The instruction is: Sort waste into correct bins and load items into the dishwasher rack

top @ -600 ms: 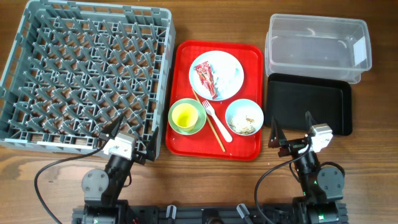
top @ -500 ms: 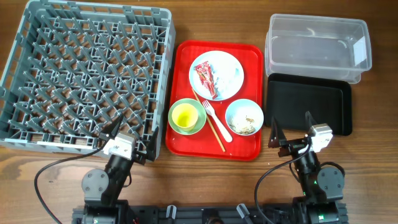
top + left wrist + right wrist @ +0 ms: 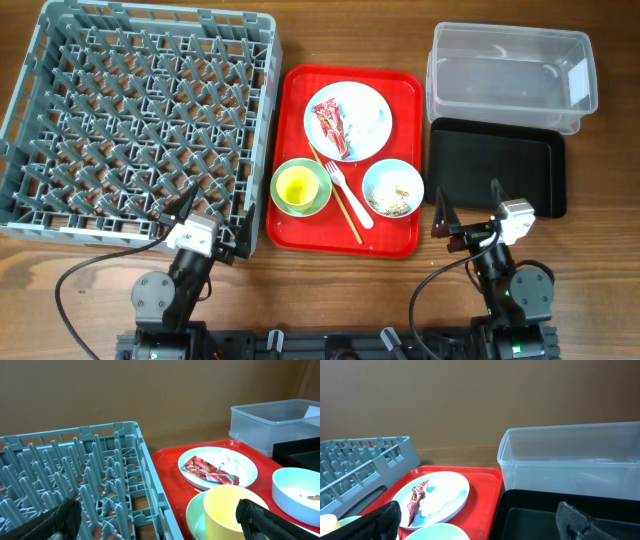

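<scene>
We see the large square grey plastic dishwasher rack (image 3: 140, 120) at the far left of the wooden surface (image 3: 330, 290). Its near right corner is just beside the left gripper (image 3: 208, 222), which is spread wide and holds nothing. The red serving tray (image 3: 295, 100) lies between the rack and the bins. At the far right is the clear rectangular plastic tub (image 3: 510, 75). The flat black tray (image 3: 495, 165) is on its near side, just ahead of the right gripper (image 3: 467, 208), which is likewise spread and holds nothing. A plain brown wall (image 3: 470, 395) stands behind.

On the red tray, the pale round plate (image 3: 370, 125) carries the crumpled red-and-white wrapper (image 3: 330, 127). A pale blue bowl (image 3: 380, 175) holds beige crumbs (image 3: 395, 200). A yellow-green cup (image 3: 297, 185) sits in another pale bowl (image 3: 322, 200). The white plastic fork (image 3: 348, 193) and wooden chopsticks (image 3: 345, 215) lie between the two bowls.
</scene>
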Controlling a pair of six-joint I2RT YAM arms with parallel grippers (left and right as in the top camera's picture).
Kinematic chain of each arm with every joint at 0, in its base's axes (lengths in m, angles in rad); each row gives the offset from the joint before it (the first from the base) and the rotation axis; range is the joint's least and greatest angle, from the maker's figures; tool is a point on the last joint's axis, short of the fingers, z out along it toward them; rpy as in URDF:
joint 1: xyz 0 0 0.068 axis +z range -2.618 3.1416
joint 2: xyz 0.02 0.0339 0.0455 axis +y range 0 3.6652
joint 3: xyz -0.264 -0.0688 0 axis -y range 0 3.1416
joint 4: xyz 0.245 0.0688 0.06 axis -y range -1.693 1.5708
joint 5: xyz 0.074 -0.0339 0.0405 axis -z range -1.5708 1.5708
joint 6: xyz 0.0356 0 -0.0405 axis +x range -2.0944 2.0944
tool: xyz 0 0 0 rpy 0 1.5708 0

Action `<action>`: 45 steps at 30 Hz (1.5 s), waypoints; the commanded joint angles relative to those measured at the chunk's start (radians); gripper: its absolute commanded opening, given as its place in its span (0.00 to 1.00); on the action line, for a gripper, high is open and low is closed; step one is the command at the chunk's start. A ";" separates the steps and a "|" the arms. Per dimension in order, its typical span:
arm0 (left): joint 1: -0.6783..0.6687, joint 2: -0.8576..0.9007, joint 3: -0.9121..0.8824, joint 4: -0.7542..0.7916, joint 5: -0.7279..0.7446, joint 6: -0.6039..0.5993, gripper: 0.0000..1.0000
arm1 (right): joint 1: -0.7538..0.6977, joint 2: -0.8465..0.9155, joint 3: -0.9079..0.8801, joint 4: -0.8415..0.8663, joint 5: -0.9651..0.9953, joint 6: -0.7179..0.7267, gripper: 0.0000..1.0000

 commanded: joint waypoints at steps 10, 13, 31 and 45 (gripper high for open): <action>0.001 -0.007 -0.006 0.000 0.012 -0.006 1.00 | 0.005 -0.008 -0.002 0.005 -0.016 -0.018 1.00; 0.001 -0.007 -0.006 0.000 0.012 -0.006 1.00 | 0.005 -0.006 -0.002 0.005 -0.016 -0.018 0.99; 0.001 -0.007 -0.006 0.012 0.012 0.001 1.00 | 0.005 -0.006 -0.002 0.007 -0.024 0.038 1.00; 0.001 0.322 0.372 -0.292 -0.061 -0.153 1.00 | 0.005 0.384 0.319 -0.126 -0.047 0.061 1.00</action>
